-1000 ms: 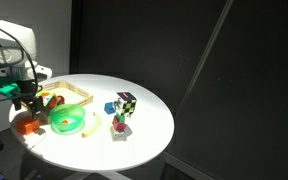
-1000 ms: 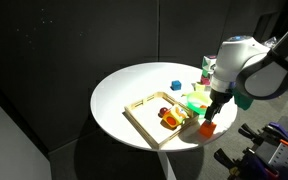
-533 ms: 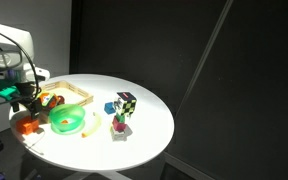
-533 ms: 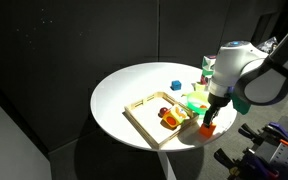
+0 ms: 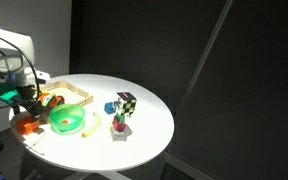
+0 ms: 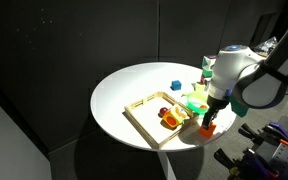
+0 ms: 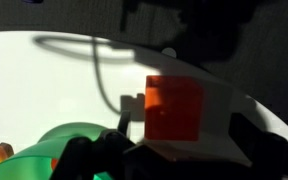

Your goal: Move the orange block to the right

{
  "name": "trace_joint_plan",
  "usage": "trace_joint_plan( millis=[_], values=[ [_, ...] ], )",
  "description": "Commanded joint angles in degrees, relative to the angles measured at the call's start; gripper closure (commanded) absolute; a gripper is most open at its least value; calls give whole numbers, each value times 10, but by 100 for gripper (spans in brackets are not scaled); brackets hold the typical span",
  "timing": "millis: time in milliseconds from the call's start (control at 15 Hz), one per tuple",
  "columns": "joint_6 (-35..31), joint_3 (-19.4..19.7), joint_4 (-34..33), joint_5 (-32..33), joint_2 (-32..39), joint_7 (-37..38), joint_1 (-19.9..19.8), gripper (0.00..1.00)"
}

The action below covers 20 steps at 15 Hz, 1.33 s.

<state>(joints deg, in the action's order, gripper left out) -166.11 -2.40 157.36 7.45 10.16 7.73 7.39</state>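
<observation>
Orange block (image 5: 27, 126): lower left, at table (image 5: 144, 115) rim.
Gripper (image 6: 210, 117): above it; open.
Risk: clumsy nudge, off the rim.

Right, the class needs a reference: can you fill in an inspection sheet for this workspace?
Surface: round white table, brightly lit.
Job's things: orange block near the table edge, beside the green bowl.
Clutter: wooden tray with pieces, checkered cube, blue block.
Grippers: gripper close above the orange block; the fingers are open.
Cables: a black one looping by the robot arm.
Surroundings: dark backdrop.
</observation>
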Motion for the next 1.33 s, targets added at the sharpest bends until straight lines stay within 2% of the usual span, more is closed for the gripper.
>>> trace_joint_plan(
  millis=[0,933,1000,1067,1133,1267],
  values=[
    [-15,12,-7,14,15,-2,6,0],
    [-23,25,-14,9,45,-14,11,0],
    [-21,25,-15,8,46,-14,11,25],
    [-21,25,-16,8,47,-14,11,27],
    [-20,25,-16,7,47,-15,11,34],
    [-20,25,-18,7,50,-16,11,53]
  ],
)
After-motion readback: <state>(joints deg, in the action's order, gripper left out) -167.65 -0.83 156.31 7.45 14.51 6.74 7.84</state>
